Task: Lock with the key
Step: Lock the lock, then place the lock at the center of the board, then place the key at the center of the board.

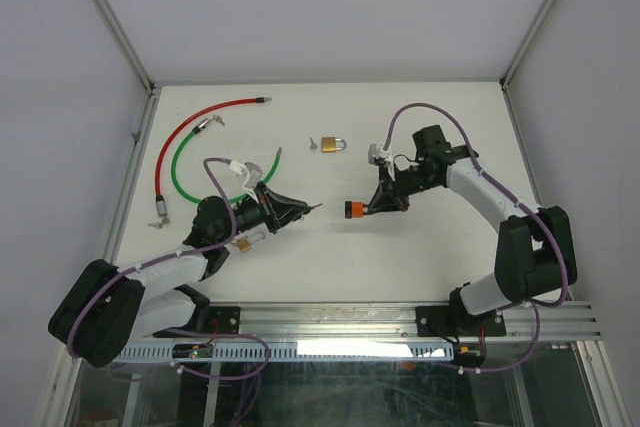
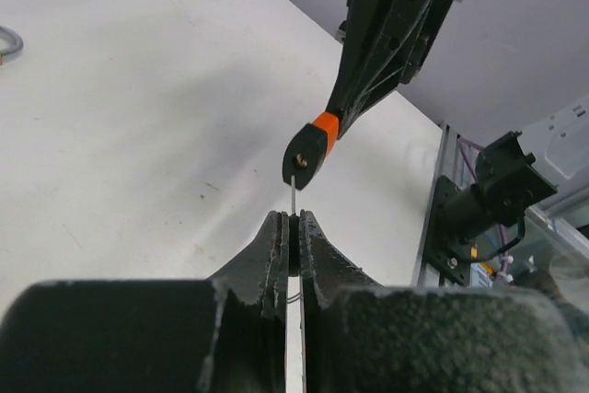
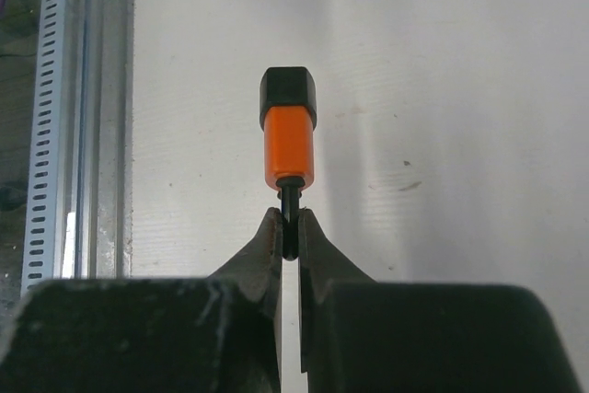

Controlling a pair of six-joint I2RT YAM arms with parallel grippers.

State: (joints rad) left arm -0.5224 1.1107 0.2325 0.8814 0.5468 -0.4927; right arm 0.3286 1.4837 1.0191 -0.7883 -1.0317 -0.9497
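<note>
Key just short of the lock's face, both held in the air between your two arms.
Your left fingers (image 2: 273, 241) are shut tight on the thin key (image 2: 293, 198); your right fingers (image 3: 265, 244) are clamped on the black stem of the orange lock (image 3: 288, 140), above the surface (image 1: 420, 257). The key's long axis runs straight out of the left fingers, tip toward the lock's black end; it has not entered yet. Line shaft and keyway up exactly, push gently without bending, then turn.
</note>
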